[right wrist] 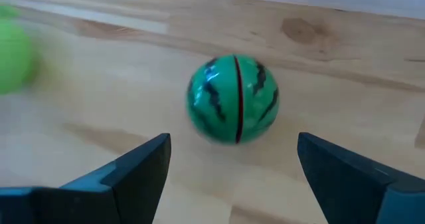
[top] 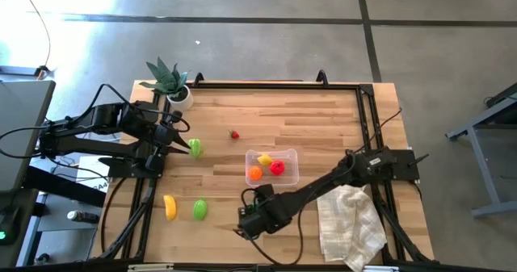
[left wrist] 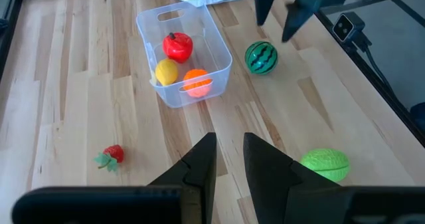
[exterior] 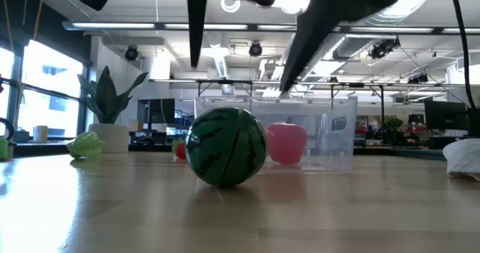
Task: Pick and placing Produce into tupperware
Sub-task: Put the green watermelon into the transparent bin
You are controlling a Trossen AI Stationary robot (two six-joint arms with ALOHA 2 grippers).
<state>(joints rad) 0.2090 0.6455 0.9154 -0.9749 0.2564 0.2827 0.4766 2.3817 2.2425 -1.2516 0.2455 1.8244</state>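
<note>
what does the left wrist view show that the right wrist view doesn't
Only the left wrist view shows the clear container holding a red pepper, lemon and orange, plus the strawberry on the table. Only the right wrist view shows the right gripper close up, open, with the watermelon just ahead of its fingers. Both show the watermelon and a green piece.

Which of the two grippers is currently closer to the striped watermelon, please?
The right. The right gripper hangs open just above the watermelon, fingers either side of it. The left gripper is far across the table, near the potted plant.
</note>
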